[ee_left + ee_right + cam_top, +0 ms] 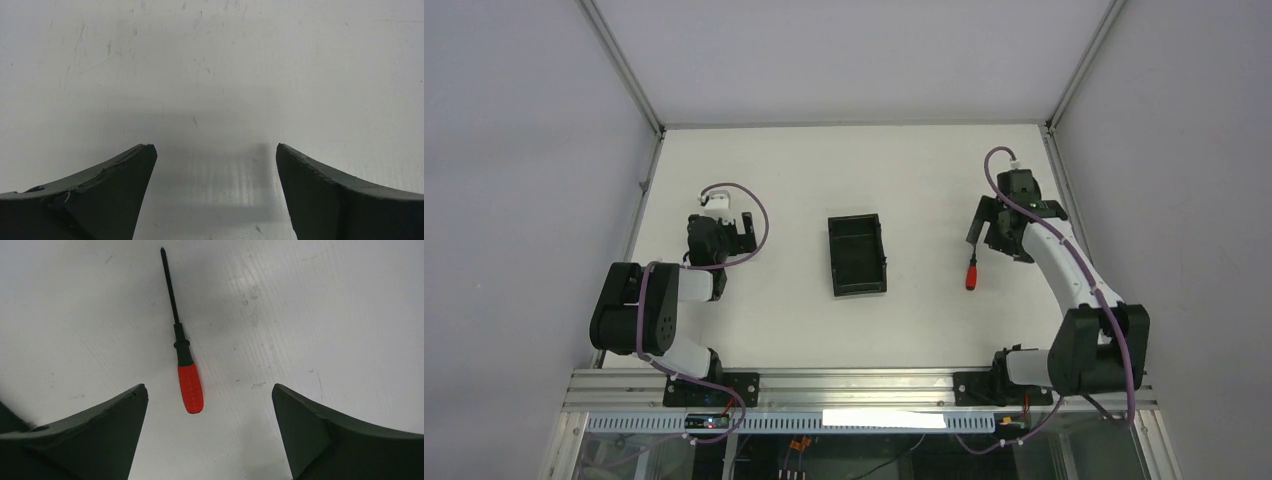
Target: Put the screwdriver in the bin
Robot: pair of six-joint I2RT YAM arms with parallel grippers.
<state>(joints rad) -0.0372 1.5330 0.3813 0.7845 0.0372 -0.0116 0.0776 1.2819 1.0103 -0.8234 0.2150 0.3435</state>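
Currently the right end effector (209,386) hangs spread over the screwdriver (189,387), left end effector (215,145) likewise spread, bin (857,255) between them.

1. The bin (857,255) sits on the table (824,170), about midway between its left and right edges.
2. The screwdriver (189,388) lies flat on the table to the right of the bin, well apart from it and nearer the right edge. Its handle end points toward the near edge.
3. The right gripper (994,232) hangs above the screwdriver's shaft.
4. The left gripper (724,228) hangs left of the bin, toward the left edge.
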